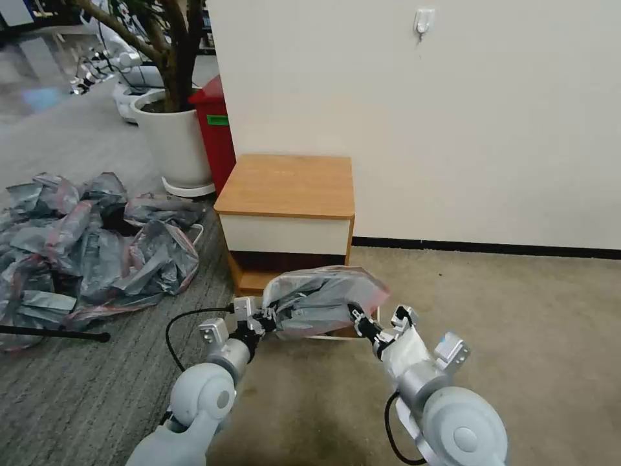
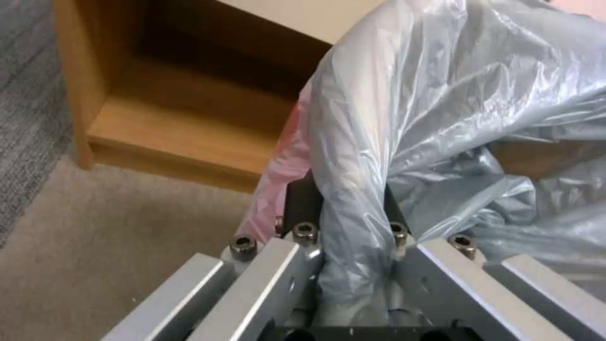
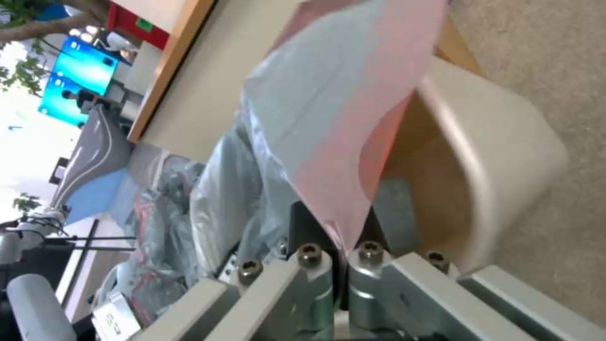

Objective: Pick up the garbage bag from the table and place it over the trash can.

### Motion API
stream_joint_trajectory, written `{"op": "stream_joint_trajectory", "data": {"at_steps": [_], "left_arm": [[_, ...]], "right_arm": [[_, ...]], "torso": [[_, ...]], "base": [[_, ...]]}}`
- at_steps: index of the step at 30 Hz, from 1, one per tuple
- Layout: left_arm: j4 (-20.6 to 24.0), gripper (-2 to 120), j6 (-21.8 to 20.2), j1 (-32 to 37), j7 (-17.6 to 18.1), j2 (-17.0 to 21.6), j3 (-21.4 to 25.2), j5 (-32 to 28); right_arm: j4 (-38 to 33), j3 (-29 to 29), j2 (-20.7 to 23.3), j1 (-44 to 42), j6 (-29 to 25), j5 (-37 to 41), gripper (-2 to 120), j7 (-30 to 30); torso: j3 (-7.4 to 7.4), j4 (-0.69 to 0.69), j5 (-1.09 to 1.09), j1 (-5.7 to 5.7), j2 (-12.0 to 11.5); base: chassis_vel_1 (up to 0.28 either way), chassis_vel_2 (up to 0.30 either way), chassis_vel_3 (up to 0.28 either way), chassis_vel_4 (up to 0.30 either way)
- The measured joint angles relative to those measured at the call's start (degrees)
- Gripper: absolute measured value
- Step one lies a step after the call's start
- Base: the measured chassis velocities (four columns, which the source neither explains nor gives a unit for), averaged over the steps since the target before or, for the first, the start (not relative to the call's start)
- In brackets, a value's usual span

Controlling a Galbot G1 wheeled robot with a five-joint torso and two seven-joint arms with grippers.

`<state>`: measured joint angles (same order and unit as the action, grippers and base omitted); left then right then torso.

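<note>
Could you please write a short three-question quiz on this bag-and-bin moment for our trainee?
1. True or false: the garbage bag lies on the table.
2. Which grippers are shut on the bag? A) left only B) right only C) both
3. Fill in: beneath the stretched bag sits the trash ___.

Key: 1 false, it hangs between the left gripper and the right gripper, in front of the table. 2 C. 3 can.

1. The bag (image 2: 442,118) is showing thin, glossy, crinkled plastic.
2. The bench (image 1: 288,184) is showing smooth matt wood.
3. The can (image 3: 499,156) is looking like smooth, cream plastic.
4. Each pincer (image 2: 353,222) is showing brushed metal.
</note>
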<state>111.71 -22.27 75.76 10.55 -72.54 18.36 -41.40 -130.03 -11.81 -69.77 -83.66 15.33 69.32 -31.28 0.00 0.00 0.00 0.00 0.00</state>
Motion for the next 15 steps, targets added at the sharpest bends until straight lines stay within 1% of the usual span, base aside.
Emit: {"op": "stream_joint_trajectory", "data": {"at_steps": [2,15], "left_arm": [[-0.1,3,0.1,-0.4,1.5,-0.5,0.0,-1.7],[-0.2,3,0.4,-1.2,2.8,-1.1,0.7,-4.5]], "right_arm": [[-0.2,0.0,-0.1,-0.9,0.0,-0.3,0,0.0],[-0.4,-0.7,0.0,-3.2,-0.4,-1.2,0,0.2]], "torso": [[0.00,0.00,0.00,0.00,0.0],[0.00,-0.01,0.00,0.00,0.0]], "base": [[0.000,0.000,0.000,0.000],[0.000,0.000,0.000,0.000]]}}
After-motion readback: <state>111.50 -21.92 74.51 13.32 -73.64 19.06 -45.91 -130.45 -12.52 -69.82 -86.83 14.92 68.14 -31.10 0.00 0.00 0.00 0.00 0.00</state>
